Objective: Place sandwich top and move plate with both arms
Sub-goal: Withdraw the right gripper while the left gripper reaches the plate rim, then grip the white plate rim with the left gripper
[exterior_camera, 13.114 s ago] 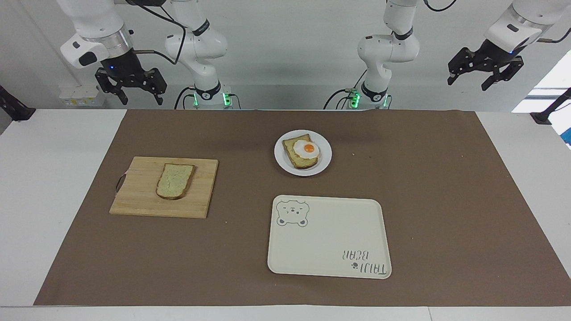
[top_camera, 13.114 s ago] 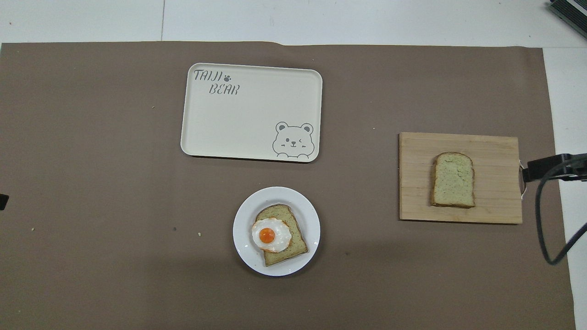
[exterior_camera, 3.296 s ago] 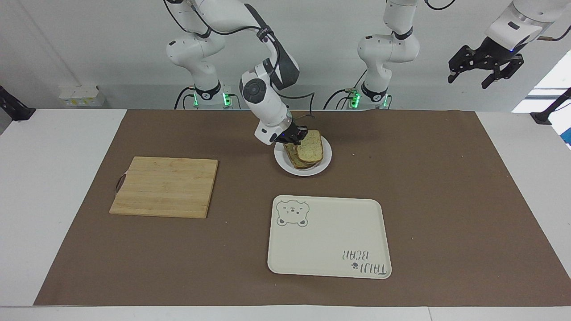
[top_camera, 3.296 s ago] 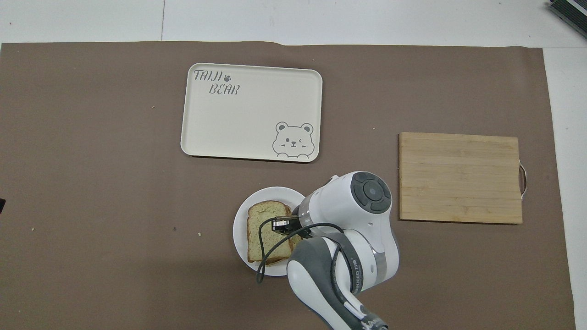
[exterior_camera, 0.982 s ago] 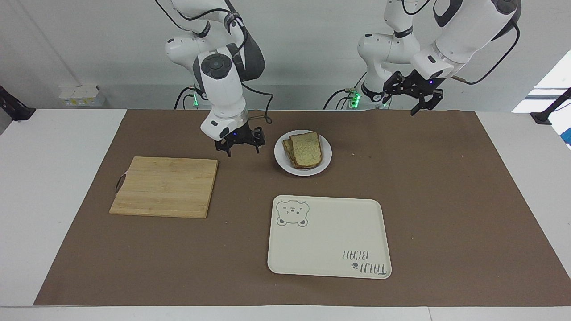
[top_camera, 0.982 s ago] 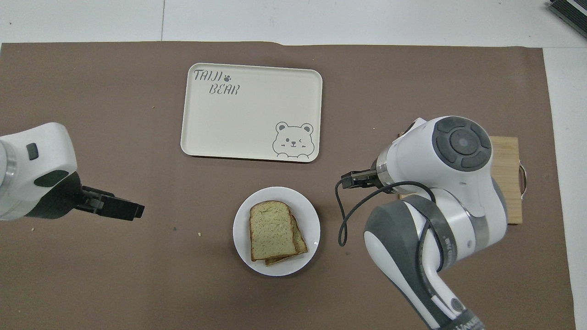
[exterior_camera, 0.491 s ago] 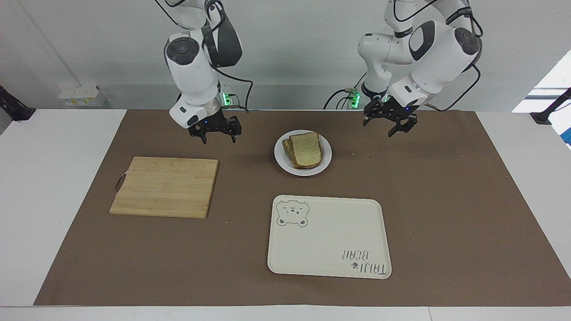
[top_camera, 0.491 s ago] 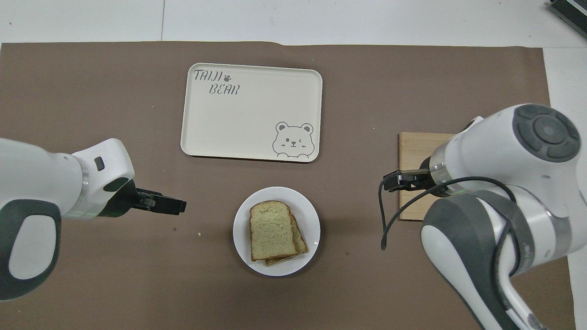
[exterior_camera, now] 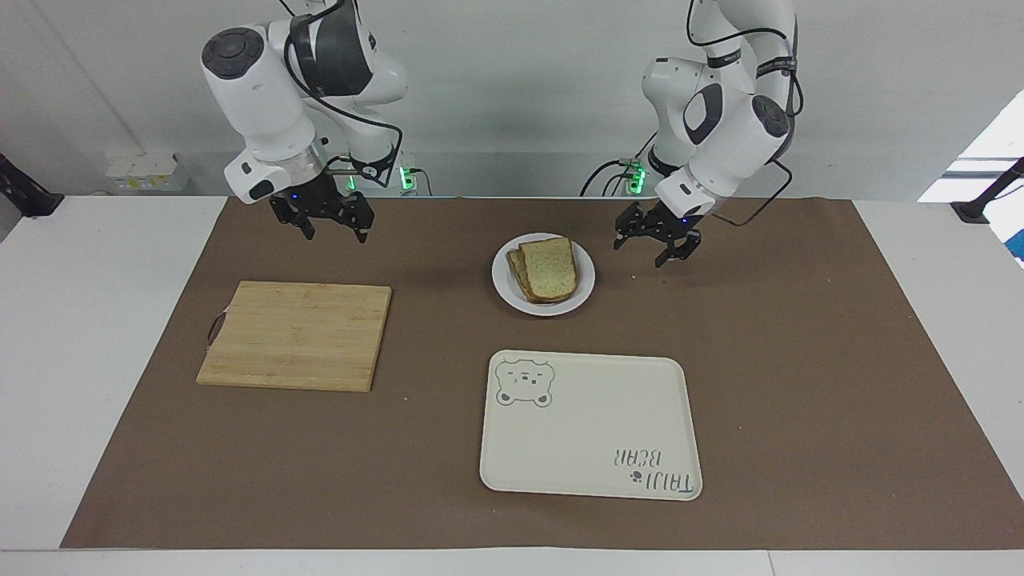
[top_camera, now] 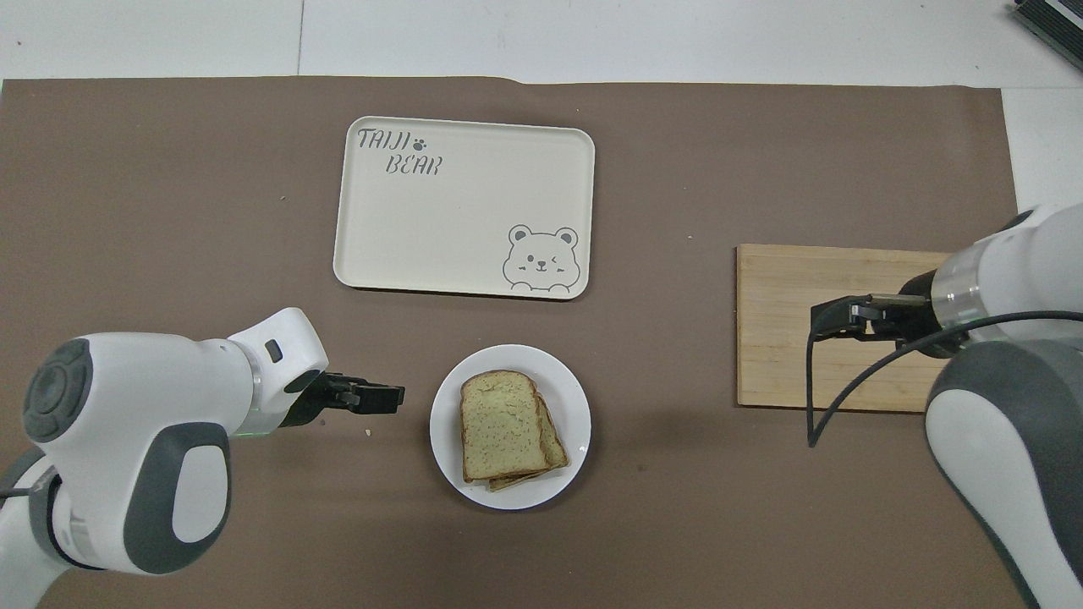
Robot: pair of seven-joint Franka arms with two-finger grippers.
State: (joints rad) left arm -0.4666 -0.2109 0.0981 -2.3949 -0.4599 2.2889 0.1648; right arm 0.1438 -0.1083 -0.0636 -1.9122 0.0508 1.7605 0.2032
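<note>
Brown paper covers the bench (exterior_camera: 800, 360), where the top (exterior_camera: 549, 266) already lies on the sandwich on the plate (exterior_camera: 502, 282), between the robots and the tray (exterior_camera: 588, 432). My left gripper (exterior_camera: 656, 240) hangs beside the plate, jaws apart and empty; my right gripper (exterior_camera: 324, 220) hangs near the board (exterior_camera: 296, 334), jaws likewise apart. My worry is that uneven lifting from two sides could tilt the plate and slide the loosely stacked, skewed slices off.
</note>
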